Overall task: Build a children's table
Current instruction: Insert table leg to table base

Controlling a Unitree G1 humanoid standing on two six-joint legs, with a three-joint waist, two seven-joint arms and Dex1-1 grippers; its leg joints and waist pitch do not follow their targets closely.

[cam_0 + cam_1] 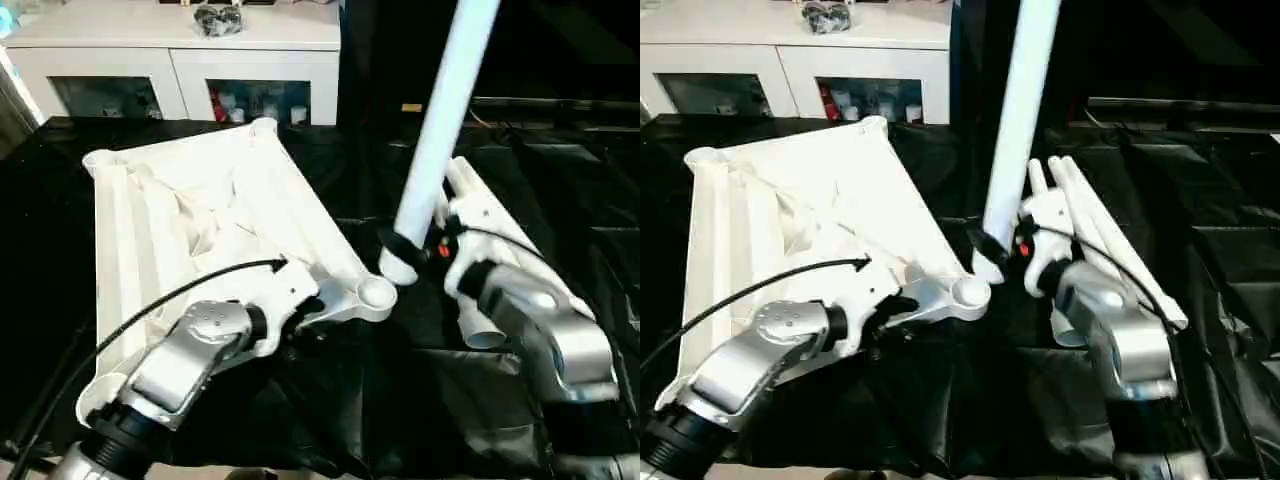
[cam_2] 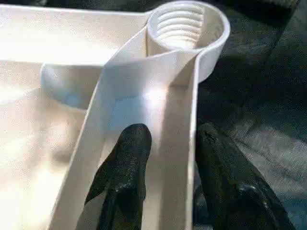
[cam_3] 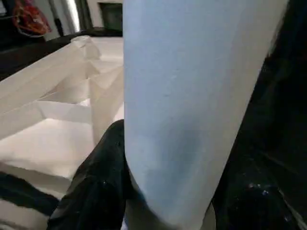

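— Where now? Tabletop [image 1: 200, 215] upside down on black-draped bench; left gripper [image 2: 165, 158] clamped across rim wall beside near-right corner socket [image 1: 376, 292].

— And next? Right gripper [image 1: 418, 252] clenched round upright tube leg [image 1: 440, 130], foot just beside socket; best centred, plumb, then twisted into threads.
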